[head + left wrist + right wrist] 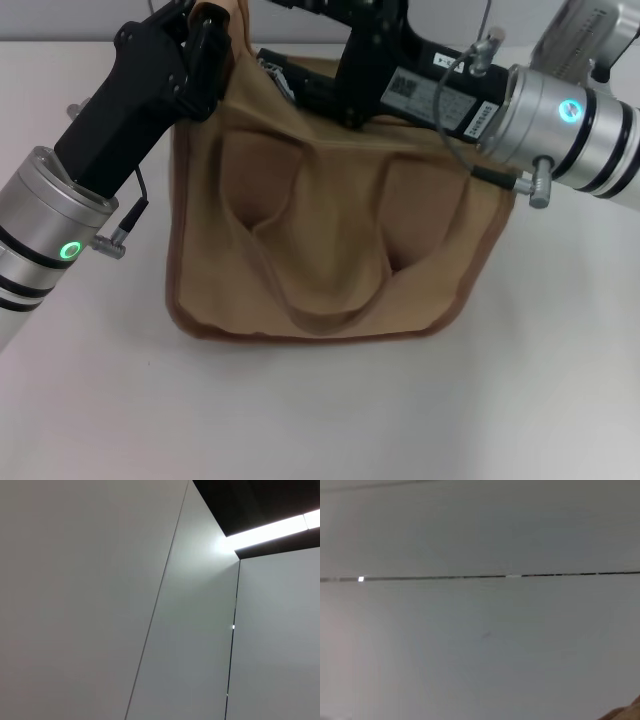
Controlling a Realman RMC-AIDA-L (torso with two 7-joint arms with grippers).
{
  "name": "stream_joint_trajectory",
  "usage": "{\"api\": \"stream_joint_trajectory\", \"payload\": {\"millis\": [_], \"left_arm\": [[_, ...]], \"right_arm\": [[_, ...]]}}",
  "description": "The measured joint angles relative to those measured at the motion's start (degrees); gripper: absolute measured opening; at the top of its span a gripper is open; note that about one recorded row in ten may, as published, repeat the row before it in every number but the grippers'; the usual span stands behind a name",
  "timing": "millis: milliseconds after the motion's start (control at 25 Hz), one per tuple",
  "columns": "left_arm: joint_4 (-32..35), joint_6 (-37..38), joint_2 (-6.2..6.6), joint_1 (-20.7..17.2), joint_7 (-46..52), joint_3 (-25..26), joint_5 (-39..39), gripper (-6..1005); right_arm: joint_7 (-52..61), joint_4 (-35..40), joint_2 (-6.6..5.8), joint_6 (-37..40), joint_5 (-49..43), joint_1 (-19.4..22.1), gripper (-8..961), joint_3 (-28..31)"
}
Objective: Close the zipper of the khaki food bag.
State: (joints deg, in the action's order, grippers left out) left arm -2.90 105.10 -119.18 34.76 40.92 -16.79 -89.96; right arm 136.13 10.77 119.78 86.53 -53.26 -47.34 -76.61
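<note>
A broad white counter [330,420] with a smooth, matte surface carries everything here. On it, toward the far side, stands one boxy khaki food bag [330,230] of soft canvas, its near face slack and creased, with darker brown piping running round the lower edge and corners. One looped fabric handle [320,290] droops flat against that near face in a long U; a second strip of the same tan cloth rises at the bag's upper left corner, by the left arm.

Two arms crowd the top of the bag. The left arm comes in from the left, a ribbed silver cylinder with a green ring light, ending in a black angular housing; the left gripper [205,35] sits at the bag's upper left corner, up against the tan cloth there. Whether it is pinching that cloth or only pressed beside it, I cannot tell. The right arm reaches in from the right, likewise silver with a lit ring and a thin grey cable, and its black right gripper [350,75] lies across the bag's top edge; it stands open.

The black housings cover most of the top panel, so the zipper cannot be made out.

Both wrist views show mostly pale, flat wall panels with thin dark seams; the left one also catches a bright strip of ceiling light.
</note>
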Motion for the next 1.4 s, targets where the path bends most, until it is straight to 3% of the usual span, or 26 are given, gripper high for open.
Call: {"api": "stream_joint_trajectory", "payload": {"millis": [280, 560, 720, 960, 1160, 1400], "left_arm": [[0.01, 0.01, 0.0, -0.45, 0.17, 0.01, 0.12, 50], [0.0, 0.01, 0.0, -0.64, 0.04, 0.01, 0.14, 52], [0.0, 0.06, 0.01, -1.1, 0.14, 0.0, 0.16, 53], [0.04, 0.5, 0.0, -1.91, 0.42, 0.07, 0.46, 55], [0.02, 0.5, 0.0, -1.91, 0.47, 0.1, 0.5, 56], [-0.74, 0.55, 0.0, -1.0, 0.62, 0.09, 0.49, 58]], "right_arm": [[-8.5, 7.11, -0.51, 2.1, -0.08, 5.43, 756, 0.25], [-9.35, 7.38, -0.52, 5.57, -2.14, 5.86, 756, -0.34], [-17.16, 7.91, -0.52, 9.39, -1.9, 7.4, 756, 1.52], [-45.41, 13.14, -0.09, 12.71, -1.01, 14.85, 756, 9.54], [-74.94, 11.18, 0.08, 12.78, -1.0, 15.91, 756, 7.88], [-97.46, 9.08, 0.1, 12.55, 2.77, 15.63, 756, 1.63]]}}
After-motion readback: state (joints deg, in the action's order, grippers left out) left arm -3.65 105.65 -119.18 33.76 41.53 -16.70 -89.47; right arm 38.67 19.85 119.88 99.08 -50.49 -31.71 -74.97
